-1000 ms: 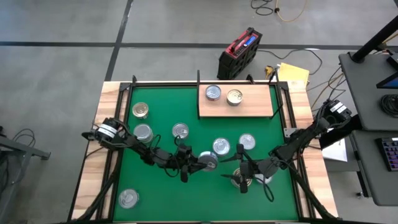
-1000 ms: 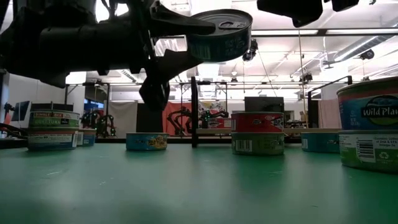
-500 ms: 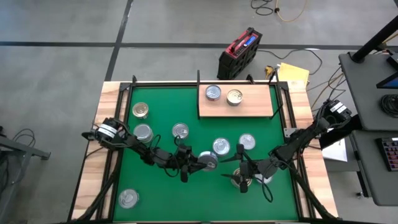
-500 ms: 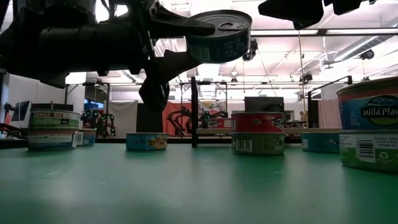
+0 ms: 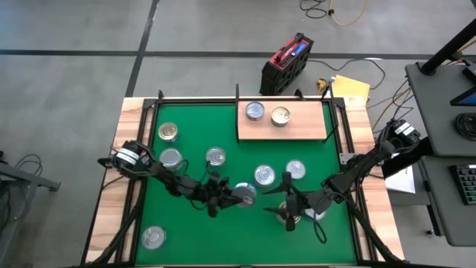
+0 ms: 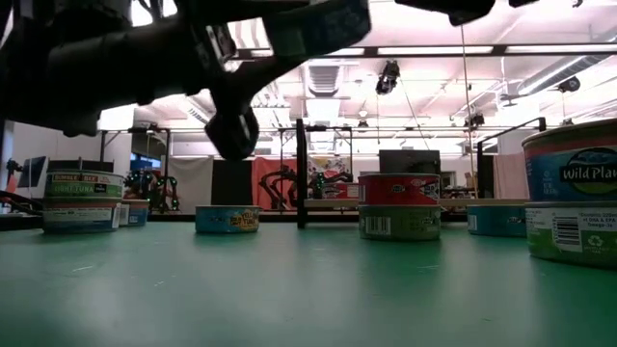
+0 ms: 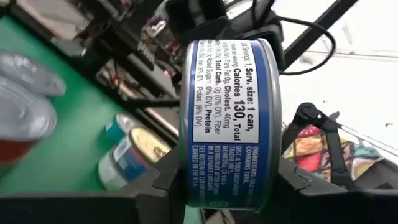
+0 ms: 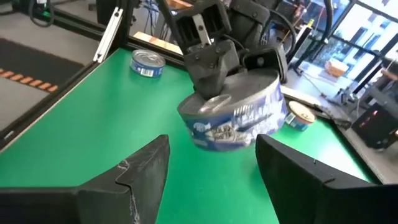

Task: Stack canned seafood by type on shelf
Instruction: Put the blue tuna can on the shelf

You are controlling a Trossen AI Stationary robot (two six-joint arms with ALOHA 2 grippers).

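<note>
My left gripper [image 5: 232, 196] is shut on a blue-sided can [image 5: 245, 193], held off the green mat near its middle. In the left wrist view this can [image 7: 227, 118] stands on edge between the dark fingers [image 7: 166, 182]. To its right my right gripper [image 5: 285, 205] is open with nothing between its fingers [image 8: 142, 169], facing the held can [image 8: 237, 121]. The pale wooden shelf [image 5: 297, 128] at the back carries a silvery-lidded can [image 5: 255, 111] beside a gold-lidded can [image 5: 280, 115]. Several more cans lie on the mat, such as a silvery one [image 5: 216, 156].
Loose cans sit at the mat's left [image 5: 168, 132], front left [image 5: 154, 237] and centre [image 5: 264, 176], and one lies by the right gripper [image 5: 299, 217]. The low view shows a two-can stack [image 6: 398, 205] and tall cans at the right edge [image 6: 571, 193].
The left gripper has turned the can over towards its edge and shifted it slightly left. The right gripper's fingers have come a little closer together; that arm stays in place.
</note>
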